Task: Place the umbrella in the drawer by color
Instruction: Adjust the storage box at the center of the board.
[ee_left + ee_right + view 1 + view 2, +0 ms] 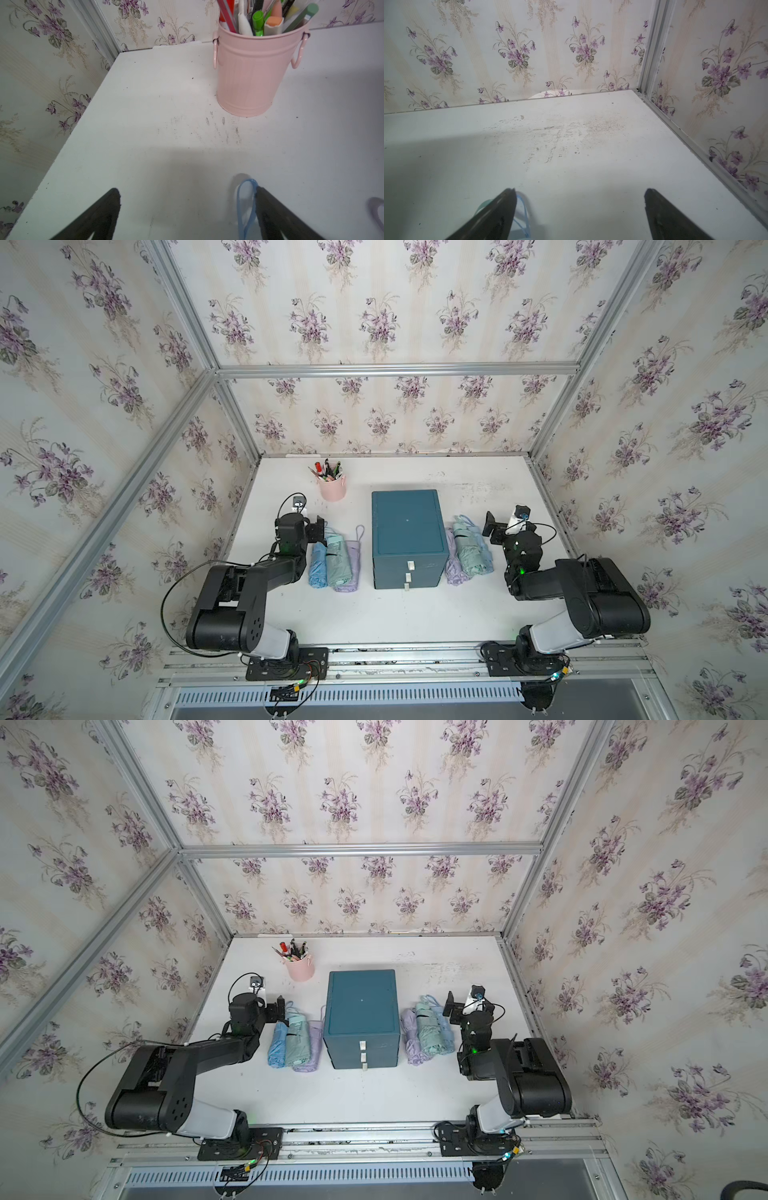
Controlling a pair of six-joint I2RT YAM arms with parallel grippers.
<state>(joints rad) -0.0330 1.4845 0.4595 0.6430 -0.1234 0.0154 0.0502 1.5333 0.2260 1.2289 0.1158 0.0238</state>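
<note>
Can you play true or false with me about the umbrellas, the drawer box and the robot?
1. The dark teal drawer cabinet has all three drawers shut. True.
2. The left end effector grips the folded light blue umbrella beside it. False: it is open and empty, and that umbrella lies on the white table.
3. A pink metal bucket of pens stands on the table. True.
4. Only one umbrella lies on the right arm's side of the cabinet. False: three lie there, a lilac umbrella, a mint green umbrella and a second light blue umbrella.
5. The right end effector is open. True.
</note>
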